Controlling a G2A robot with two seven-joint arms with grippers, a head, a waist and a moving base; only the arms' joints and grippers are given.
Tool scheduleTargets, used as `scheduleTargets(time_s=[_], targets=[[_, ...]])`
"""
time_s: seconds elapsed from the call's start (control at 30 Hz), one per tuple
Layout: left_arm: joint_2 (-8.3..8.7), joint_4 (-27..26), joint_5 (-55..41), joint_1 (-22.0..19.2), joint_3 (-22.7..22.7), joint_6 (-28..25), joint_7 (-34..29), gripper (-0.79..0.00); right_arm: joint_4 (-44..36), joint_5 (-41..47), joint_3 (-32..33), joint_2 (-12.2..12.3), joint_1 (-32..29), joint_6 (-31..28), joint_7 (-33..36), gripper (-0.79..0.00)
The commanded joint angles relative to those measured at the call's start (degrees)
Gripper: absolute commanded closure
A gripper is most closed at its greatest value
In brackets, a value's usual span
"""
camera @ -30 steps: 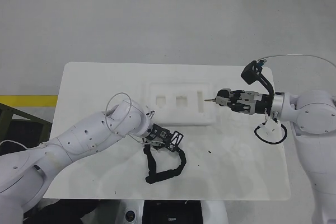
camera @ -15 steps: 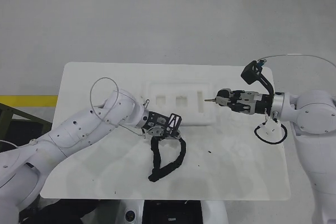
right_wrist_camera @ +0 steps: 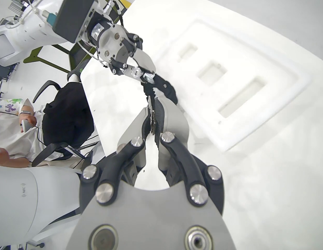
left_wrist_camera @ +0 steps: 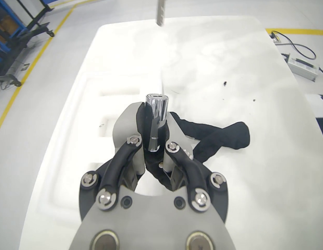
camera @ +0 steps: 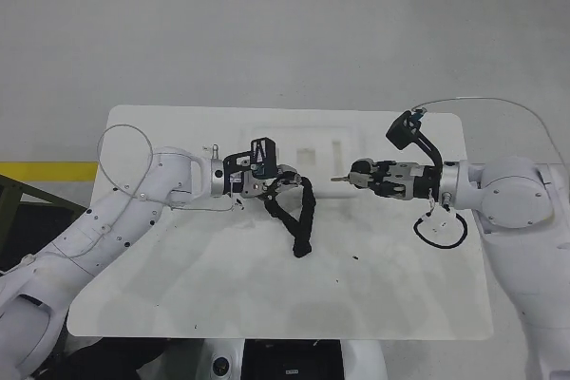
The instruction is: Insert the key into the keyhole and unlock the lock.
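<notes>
My left gripper is shut on the lock, a chrome cylinder whose keyhole end points away from the wrist. The lock's black sleeved cable hangs in the air, clear of the table. My right gripper is shut on the key, held level with its tip pointing at the lock across a short gap. In the left wrist view the key hangs beyond the keyhole, apart from it. In the right wrist view the key sits edge-on between the pads, with the left gripper farther off.
A white foam tray with three recesses lies at the back of the white table, under and behind both grippers. A small dark speck lies on the table in front of them.
The left arm has lifted the lock from the table's front middle, carried it back over the tray and turned it toward the key. The right gripper has shifted slightly left with the key.
</notes>
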Motion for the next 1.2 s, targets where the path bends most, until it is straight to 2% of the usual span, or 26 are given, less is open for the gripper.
scheduleTargets(time_s=[0.0, 0.3, 0.7, 1.0, 1.17], targets=[[0.42, -1.2, 0.4, 1.4, -1.4, 2.3, -0.1, 0.0, 1.0, 0.7, -2.2, -0.3, 1.4, 0.8, -0.2, 0.0], [1.89, -5.1, 9.9, 6.9, -5.5, 7.4, 4.4, 0.0, 3.1, 0.1, -10.0, -1.5, 7.0, 3.7, -0.6, 0.0], [2.79, -5.4, 20.3, 13.1, -8.4, 9.7, 15.0, 0.0, -0.2, -2.2, -13.2, -1.6, 9.3, 6.9, 1.6, 0.0], [2.94, -5.5, 22.8, 16.1, -10.8, 11.5, 16.5, 0.0, 0.9, -3.1, -17.7, -2.5, 11.8, 9.0, 0.9, 0.0], [2.78, -5.6, 23.2, 16.6, -11.3, 11.7, 16.8, 0.0, 0.9, -3.6, -18.2, -2.6, 12.1, 9.9, 0.5, 0.0]])
